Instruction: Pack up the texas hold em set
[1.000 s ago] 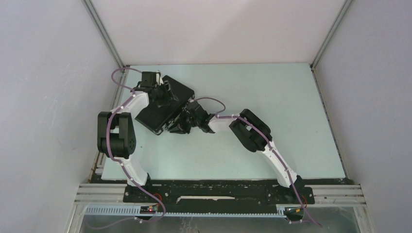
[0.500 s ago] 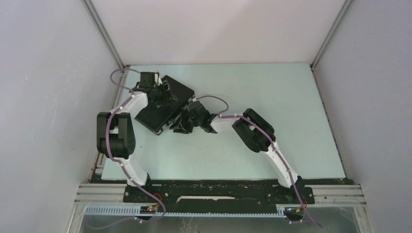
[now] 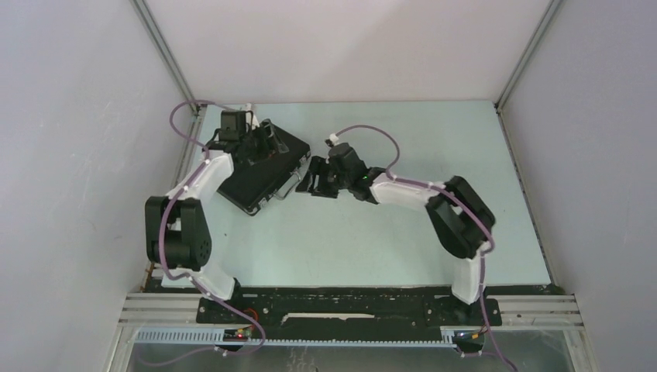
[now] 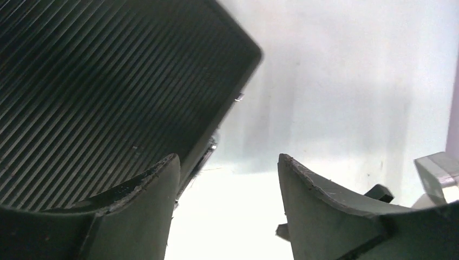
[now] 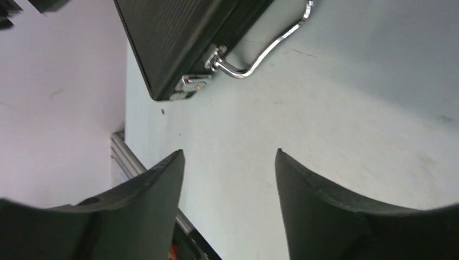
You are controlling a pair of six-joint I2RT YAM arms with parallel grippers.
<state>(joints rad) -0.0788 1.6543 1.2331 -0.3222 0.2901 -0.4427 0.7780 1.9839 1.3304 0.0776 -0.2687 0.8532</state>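
Black case (image 3: 259, 169) lies shut on the table (image 3: 434, 155), its ribbed lid under the left gripper (image 4: 227, 211), whose jaws are spread (nothing between them). Its silver handle (image 5: 268, 47) sits just ahead of the right gripper (image 5: 230, 206), jaws apart and empty.

Ribbed black case (image 4: 108, 81) dominating the scene, pale table (image 4: 352, 81) spreading right of the case, left gripper (image 4: 227, 160) below the case, jaws parted on nothing, one finger (image 4: 141, 211) overlapping the case's lower edge, the other over bare table right of the case
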